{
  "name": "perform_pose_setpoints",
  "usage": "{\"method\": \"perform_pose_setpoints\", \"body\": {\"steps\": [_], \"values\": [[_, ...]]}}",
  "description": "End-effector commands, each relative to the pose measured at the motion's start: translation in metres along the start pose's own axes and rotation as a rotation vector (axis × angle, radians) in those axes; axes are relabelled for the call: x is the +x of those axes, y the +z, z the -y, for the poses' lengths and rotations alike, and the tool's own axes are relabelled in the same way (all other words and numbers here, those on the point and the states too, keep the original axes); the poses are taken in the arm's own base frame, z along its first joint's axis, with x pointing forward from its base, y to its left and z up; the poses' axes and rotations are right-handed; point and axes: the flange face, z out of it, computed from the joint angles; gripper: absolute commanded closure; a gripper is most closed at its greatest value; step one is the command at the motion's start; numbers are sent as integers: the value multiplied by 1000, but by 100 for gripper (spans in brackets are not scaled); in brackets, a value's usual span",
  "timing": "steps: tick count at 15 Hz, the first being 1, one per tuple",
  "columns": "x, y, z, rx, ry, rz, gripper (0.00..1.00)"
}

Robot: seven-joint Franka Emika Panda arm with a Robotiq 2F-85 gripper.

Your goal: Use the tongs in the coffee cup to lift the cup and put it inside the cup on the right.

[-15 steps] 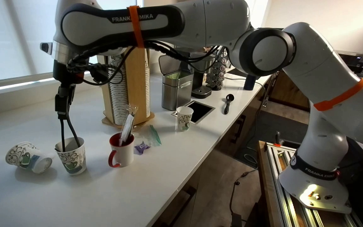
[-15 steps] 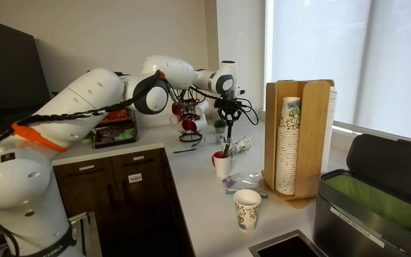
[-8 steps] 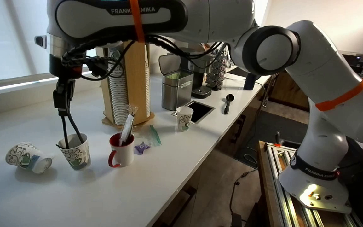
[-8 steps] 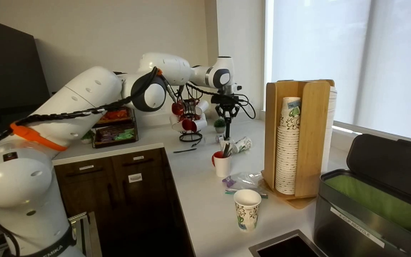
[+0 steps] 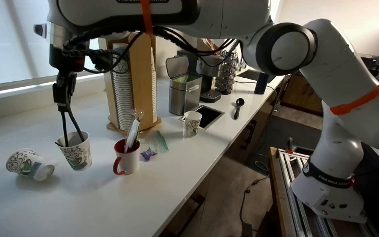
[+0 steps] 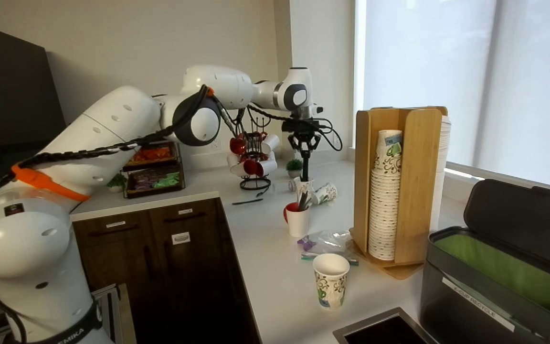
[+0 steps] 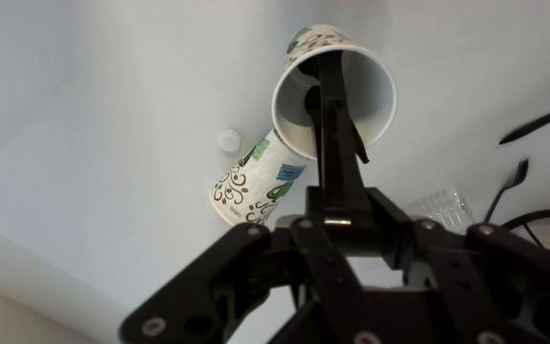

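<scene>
My gripper [image 5: 63,106] is shut on the black tongs [image 5: 74,124]. The tongs point down, with their two arms spread inside a patterned paper cup [image 5: 76,155]. The cup hangs slightly tilted above the counter, its shadow below it. In the wrist view the tongs [image 7: 339,148] run into the open cup [image 7: 375,95]; the contact with the cup wall is partly hidden. A dark piece [image 7: 361,143] pokes over its rim. Another paper cup [image 5: 28,164] lies on its side to the left. An upright paper cup [image 5: 192,124] stands to the right, farther along the counter.
A white mug with red inside [image 5: 127,158] holds wrapped utensils right beside the hanging cup. A wooden cup dispenser [image 5: 141,82], a plastic bag [image 6: 330,242], a steel bin [image 5: 185,93] and a square opening [image 5: 209,117] stand along the counter. A fork [image 7: 513,177] lies nearby.
My gripper has risen with the tongs, and the paper cup has come up off the counter with them. In an exterior view the cup swung slightly right, then back left. Other objects have not moved.
</scene>
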Motion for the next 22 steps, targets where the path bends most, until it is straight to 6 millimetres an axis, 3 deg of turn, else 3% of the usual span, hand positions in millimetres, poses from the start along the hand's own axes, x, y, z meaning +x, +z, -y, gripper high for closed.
{"method": "perform_pose_setpoints", "body": {"steps": [1, 11, 17, 22], "values": [[3, -24, 8, -33, -5, -11, 93], [1, -80, 24, -60, -34, -47, 93], [-10, -98, 42, -20, -86, -59, 93], [-32, -107, 62, 8, -149, -101, 93]]}}
